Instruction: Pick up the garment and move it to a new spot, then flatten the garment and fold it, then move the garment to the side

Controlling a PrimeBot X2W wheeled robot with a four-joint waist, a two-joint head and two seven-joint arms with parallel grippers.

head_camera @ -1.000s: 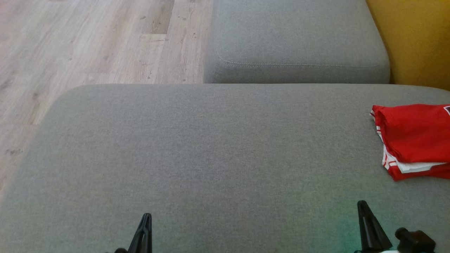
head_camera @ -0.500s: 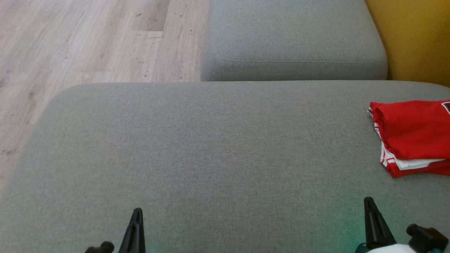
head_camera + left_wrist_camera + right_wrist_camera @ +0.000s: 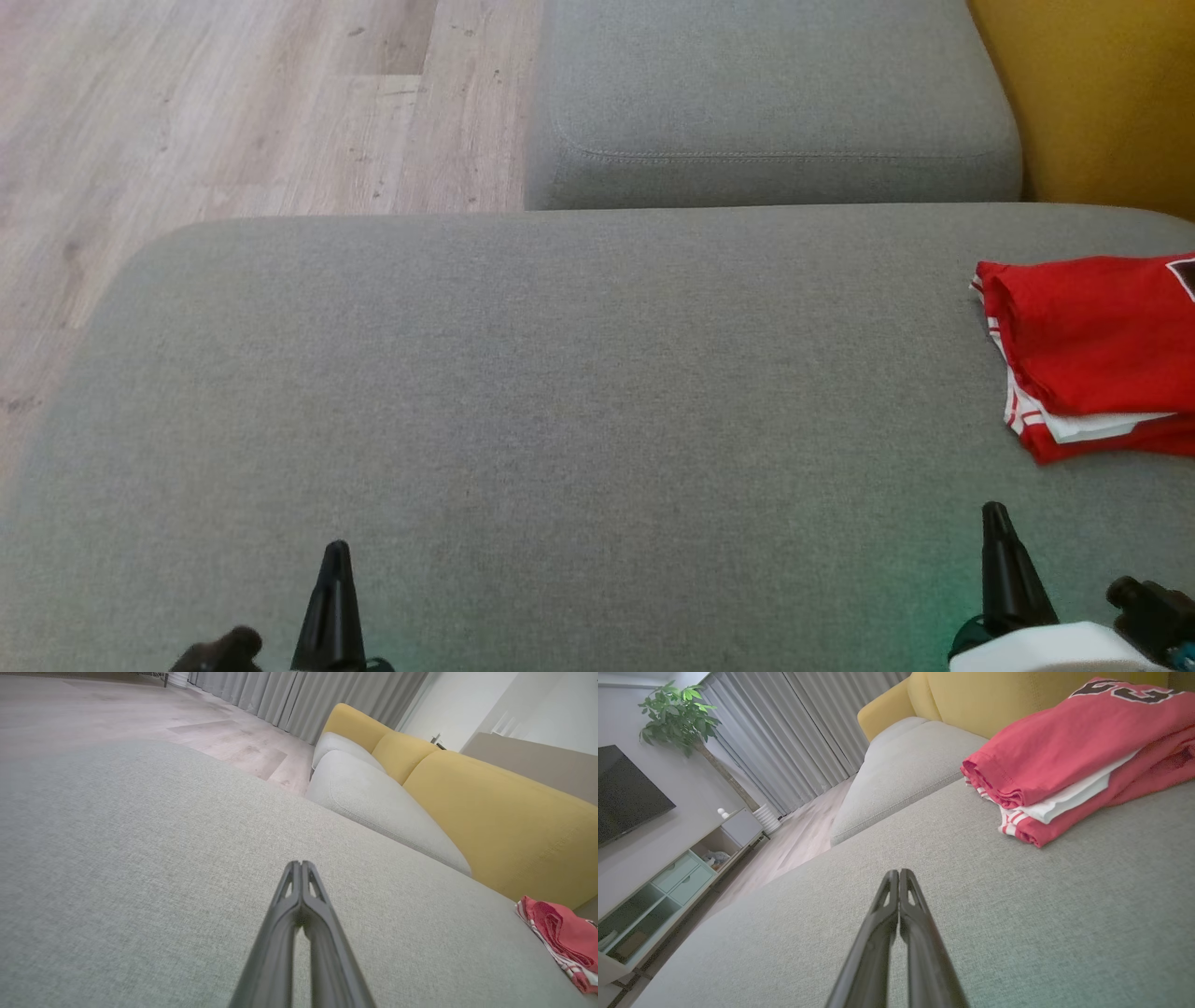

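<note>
Soft even daylight, faint shadows; wrist views wide-angle warped, near jaws blurred.

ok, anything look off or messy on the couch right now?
Nothing stands out. The red garment lies folded at the right side of the grey seat cushion; a white layer and striped trim peek out at its edge, a slightly uneven fold. The left gripper and right gripper are shut, empty and apart from it.

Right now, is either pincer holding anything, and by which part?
Nothing is held. The left gripper and right gripper are both shut, empty, over the grey cushion; the folded red garment lies apart from them.
</note>
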